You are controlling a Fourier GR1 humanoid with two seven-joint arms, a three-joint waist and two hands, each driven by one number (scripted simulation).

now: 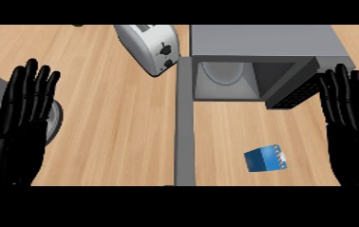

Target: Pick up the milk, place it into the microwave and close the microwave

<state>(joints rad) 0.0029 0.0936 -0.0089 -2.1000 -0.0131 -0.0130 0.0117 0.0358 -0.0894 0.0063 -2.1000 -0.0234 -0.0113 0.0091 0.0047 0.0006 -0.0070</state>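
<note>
Both hands rest open with straight fingers and hold nothing: left hand (pixel 24 112) at the left edge, right hand (pixel 341 107) at the right. Milk (pixel 266 159), a blue carton apparently tipped, lies on the counter (pixel 112 126) before the open microwave (pixel 263 55), beside a toaster (pixel 151 45).

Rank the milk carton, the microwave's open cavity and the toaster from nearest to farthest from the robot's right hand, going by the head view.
From the right hand, at the view's right edge:
1. Milk carton, lower down on the counter, left of the hand.
2. Microwave cavity, left of the hand past the control panel, up the counter; close to the carton's rank.
3. Toaster, far left, beyond the open microwave door.
</note>
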